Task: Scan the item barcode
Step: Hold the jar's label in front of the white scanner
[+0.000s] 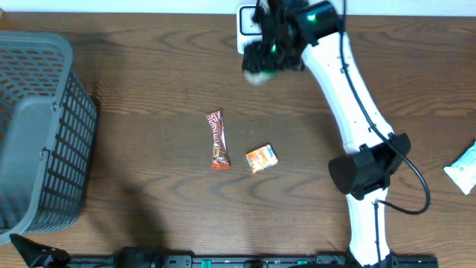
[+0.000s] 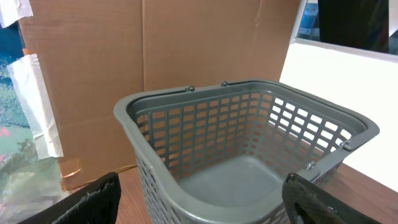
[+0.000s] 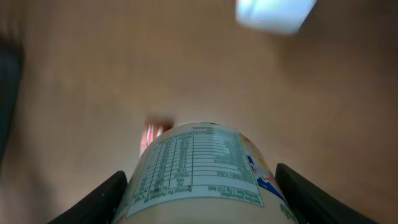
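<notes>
Far left on the counter [image 1: 149, 82]: grey mesh basket [image 1: 37, 126], nothing in it by the left wrist view. Left pincer [image 2: 199, 202] gaping wide before that basket, gripping nothing.

Mid-counter: brown candy bar [image 1: 217, 140], and just beside it to the right a small orange packet [image 1: 261, 158] — both lying flat, untouched.

Further right, up at the far edge: right pincer [image 3: 205, 199] clamped on a small labelled bottle [image 3: 196, 165], carried above the counter near a white box [image 1: 246, 21], presumably the scanner. Nutrition panel turned toward the wrist camera; barcode not seen.

Far right edge: white-and-teal pouch [image 1: 465, 167].

Handling, as a guess: rigid, light, round and smooth — apt to twist in the grip. Best held across the body, clear of the printed code.
</notes>
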Robot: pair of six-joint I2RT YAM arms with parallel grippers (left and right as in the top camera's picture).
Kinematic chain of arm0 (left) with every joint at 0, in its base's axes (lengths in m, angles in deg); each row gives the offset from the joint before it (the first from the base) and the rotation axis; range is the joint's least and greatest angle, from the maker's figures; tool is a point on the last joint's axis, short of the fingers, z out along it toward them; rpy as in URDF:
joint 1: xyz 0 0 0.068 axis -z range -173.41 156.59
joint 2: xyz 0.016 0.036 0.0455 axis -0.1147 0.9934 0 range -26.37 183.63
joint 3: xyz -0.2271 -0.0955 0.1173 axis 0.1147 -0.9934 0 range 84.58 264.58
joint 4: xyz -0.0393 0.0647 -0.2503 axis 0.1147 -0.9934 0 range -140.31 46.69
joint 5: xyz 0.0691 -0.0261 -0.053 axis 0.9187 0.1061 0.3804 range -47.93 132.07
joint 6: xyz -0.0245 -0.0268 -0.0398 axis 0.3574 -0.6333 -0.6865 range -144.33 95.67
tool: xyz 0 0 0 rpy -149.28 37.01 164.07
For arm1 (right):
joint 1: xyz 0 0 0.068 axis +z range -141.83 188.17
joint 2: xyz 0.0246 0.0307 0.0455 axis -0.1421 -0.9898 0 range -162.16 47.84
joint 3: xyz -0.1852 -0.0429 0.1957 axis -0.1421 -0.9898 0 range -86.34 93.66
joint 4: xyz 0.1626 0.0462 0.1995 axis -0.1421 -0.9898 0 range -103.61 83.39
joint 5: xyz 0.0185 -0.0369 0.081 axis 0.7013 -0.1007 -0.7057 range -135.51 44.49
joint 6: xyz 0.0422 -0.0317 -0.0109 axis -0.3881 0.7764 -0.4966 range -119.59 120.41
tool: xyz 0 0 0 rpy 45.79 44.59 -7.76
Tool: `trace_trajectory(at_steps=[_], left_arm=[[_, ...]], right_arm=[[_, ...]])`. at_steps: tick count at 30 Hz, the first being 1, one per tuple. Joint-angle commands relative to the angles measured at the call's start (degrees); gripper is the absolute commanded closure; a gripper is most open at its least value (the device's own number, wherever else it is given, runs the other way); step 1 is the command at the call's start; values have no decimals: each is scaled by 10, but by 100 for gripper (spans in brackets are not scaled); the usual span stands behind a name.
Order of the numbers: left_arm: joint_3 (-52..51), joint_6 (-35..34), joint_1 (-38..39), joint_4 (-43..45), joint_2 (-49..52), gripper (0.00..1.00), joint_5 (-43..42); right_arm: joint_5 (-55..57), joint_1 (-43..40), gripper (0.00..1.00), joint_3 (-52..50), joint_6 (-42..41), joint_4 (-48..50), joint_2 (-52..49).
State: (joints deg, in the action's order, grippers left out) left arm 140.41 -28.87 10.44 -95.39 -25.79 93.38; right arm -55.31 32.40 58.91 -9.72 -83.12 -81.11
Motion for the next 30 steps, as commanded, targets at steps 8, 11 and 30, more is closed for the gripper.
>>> trace_trajectory(at_steps=[8,11,30], left_arm=[[-5,-5,1,-1,-4,17,1],[-5,-5,1,-4,-4,17,1],[-5,-5,1,3,-4,16,1]], right_arm=[[175,3,56,30,67,196,-18],[175,3,56,30,88,257,-41],[218,4,55,30,115,614,-235]])
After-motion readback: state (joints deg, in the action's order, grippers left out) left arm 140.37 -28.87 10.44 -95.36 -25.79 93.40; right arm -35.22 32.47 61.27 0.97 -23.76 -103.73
